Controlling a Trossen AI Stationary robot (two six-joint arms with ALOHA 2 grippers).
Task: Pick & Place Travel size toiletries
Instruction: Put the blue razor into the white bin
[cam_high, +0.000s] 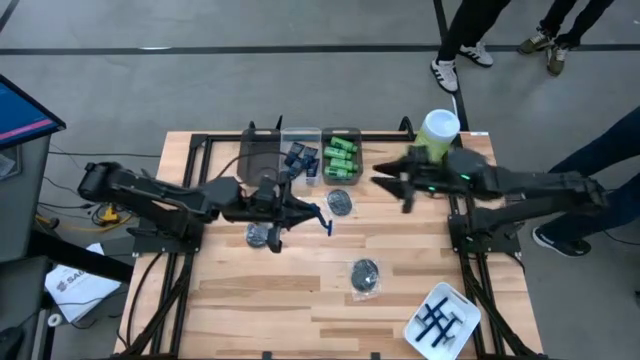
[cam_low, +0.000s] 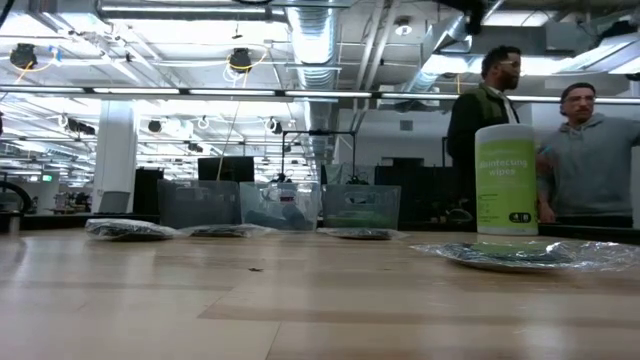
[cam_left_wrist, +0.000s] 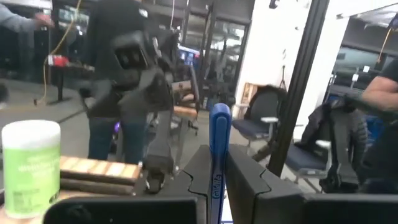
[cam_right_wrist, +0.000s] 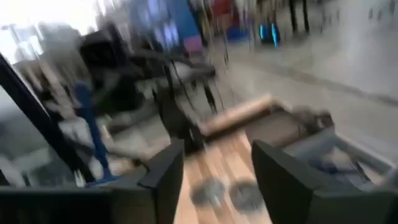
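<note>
The left gripper (cam_high: 318, 215) is over the middle of the desk (cam_high: 300, 290), clamped on a thin blue razor (cam_high: 326, 222). The left wrist view shows what the high view only hints at: the razor (cam_left_wrist: 219, 155) stands upright, pinched between the two dark fingers (cam_left_wrist: 249, 180). The right gripper (cam_high: 392, 184) hangs over the far right part of the desk with its fingers (cam_right_wrist: 163, 171) spread apart and nothing between them; the right wrist view shows desk wood in the gap.

Just beyond the left gripper, at the far edge, stand clear bins. The middle bin (cam_high: 300, 133) holds dark navy tubes (cam_high: 299, 158) and the bin to its right (cam_high: 343, 132) holds bright green mini bottles (cam_high: 341, 157); a third bin (cam_high: 258, 150) on the left looks dark inside and I cannot tell its contents. Round dark grey packets lie loose on the desk: one (cam_high: 341, 201) just in front of the bins, one (cam_high: 260, 234) beneath the left arm, one (cam_high: 364, 275) nearer the front. A white tray (cam_high: 418, 330) at the front right corner holds several more razors (cam_high: 438, 320). A tall green canister (cam_high: 438, 132) with a white lid stands at the far right, beside the right arm.

The low view shows the canister (cam_low: 506, 180), the bins and packets in a row, and two people (cam_low: 590, 150) behind the desk, but neither gripper.
</note>
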